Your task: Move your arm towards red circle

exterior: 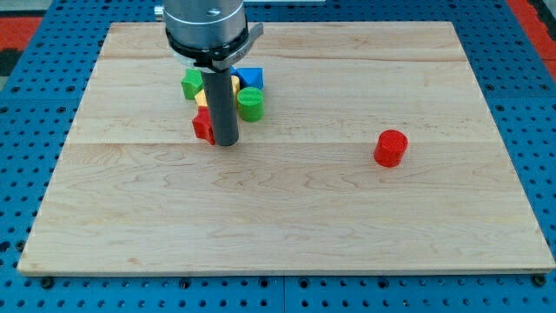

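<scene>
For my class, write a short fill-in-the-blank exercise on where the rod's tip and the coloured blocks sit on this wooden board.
1. The red circle stands alone toward the view's ____ side of the wooden board.
2. My tip rests right beside a small ____ block at the edge of the cluster.
3. The green cylinder sits just below the ____ block in the view.
4. To reach the red circle, my tip must travel toward the view's ____.

Missing words: right; red; blue; right
</scene>
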